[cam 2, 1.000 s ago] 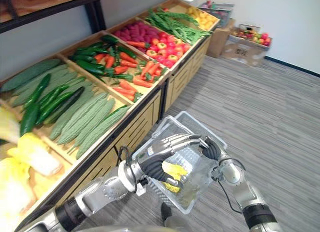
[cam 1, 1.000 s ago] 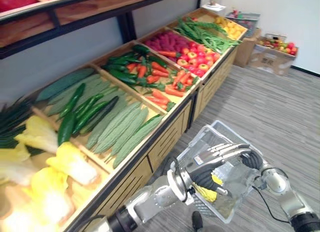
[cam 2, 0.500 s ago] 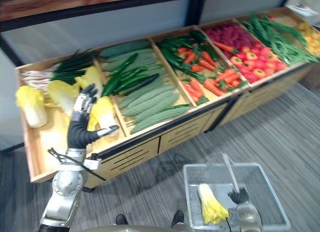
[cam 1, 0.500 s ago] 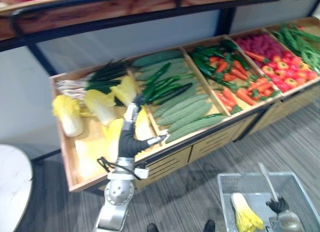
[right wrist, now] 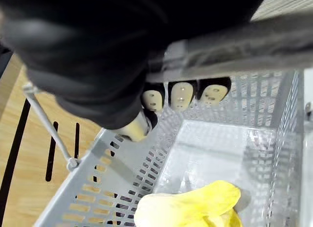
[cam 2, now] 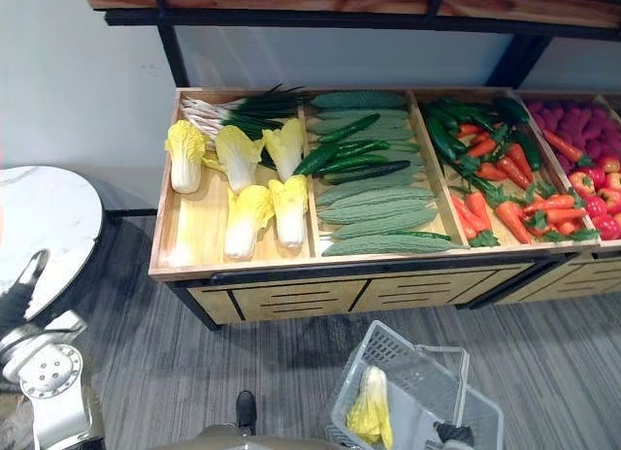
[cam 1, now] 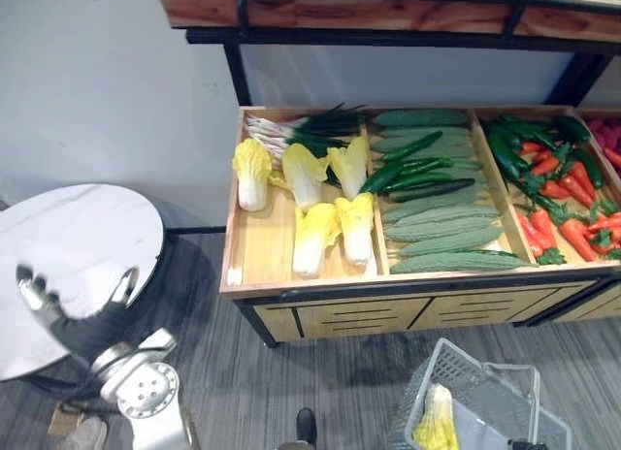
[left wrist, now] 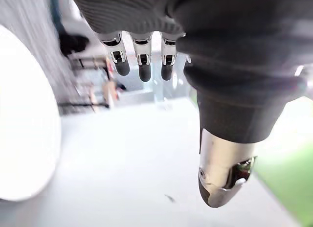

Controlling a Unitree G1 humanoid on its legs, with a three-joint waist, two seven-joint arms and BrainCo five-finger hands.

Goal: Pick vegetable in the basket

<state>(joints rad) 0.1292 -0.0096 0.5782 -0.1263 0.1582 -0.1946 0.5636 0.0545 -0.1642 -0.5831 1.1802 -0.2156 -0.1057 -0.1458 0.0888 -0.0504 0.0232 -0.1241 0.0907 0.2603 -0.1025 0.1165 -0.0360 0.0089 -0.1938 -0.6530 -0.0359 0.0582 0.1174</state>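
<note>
Already cabbage (cam 2: 370, 412) in basket (cam 2: 392, 355); right robot hand (right wrist: 180, 96) clutching handle (right wrist: 254, 42).

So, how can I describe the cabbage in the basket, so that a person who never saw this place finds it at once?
Find the long wooden vegetable stand; low in front of it is a grey basket. The yellow cabbage lies inside it, alone. The other cabbages all lie up in the stand's left bin.

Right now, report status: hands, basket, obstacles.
Left hand open, empty, by round white table. Right hand shut on handle of grey plastic mesh basket. One yellow leafy cabbage inside.
</note>
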